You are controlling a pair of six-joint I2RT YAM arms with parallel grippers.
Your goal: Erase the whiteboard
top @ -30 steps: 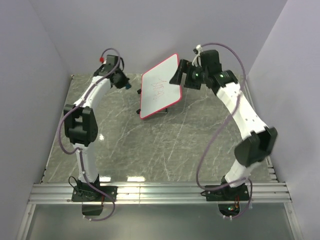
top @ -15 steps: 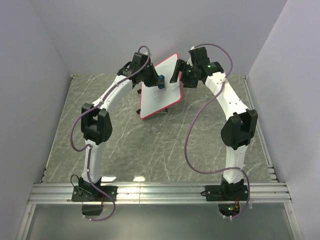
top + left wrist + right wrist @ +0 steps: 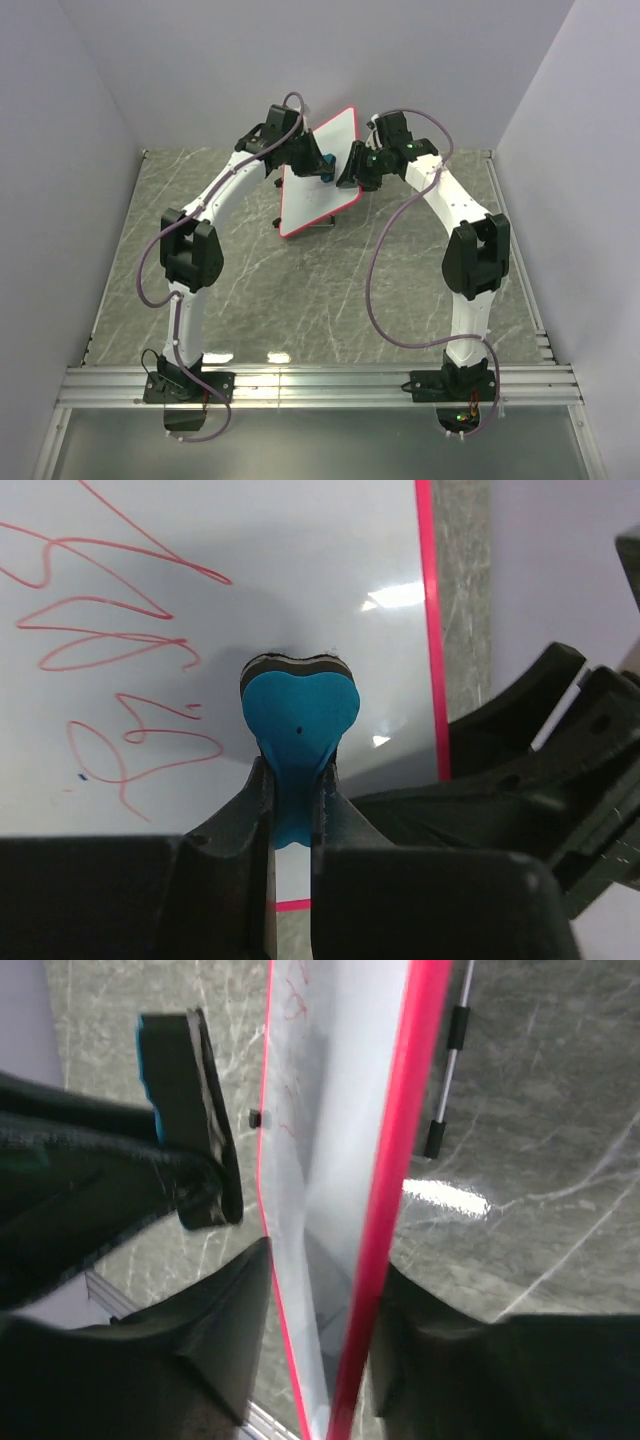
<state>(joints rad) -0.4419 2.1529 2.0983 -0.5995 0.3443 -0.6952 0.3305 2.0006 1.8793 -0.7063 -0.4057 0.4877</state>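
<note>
The whiteboard (image 3: pixel 318 190) stands tilted at the table's (image 3: pixel 300 300) twelve o'clock. The left gripper (image 3: pixel 290 815) is clamped tight on a blue eraser (image 3: pixel 300 715) held just off the board, with red scribbles (image 3: pixel 110 640) at the eraser's nine o'clock. The right gripper (image 3: pixel 315 1335) straddles the board's pink rim, half open; whether it pinches, I cannot tell.

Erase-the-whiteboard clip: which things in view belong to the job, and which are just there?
Part of the job:
- whiteboard, bearing red scribbles
- blue eraser, clamped in the left gripper
- right gripper, jaws either side of the board's rim

Just there:
- marble table
- metal rail at its near edge
</note>
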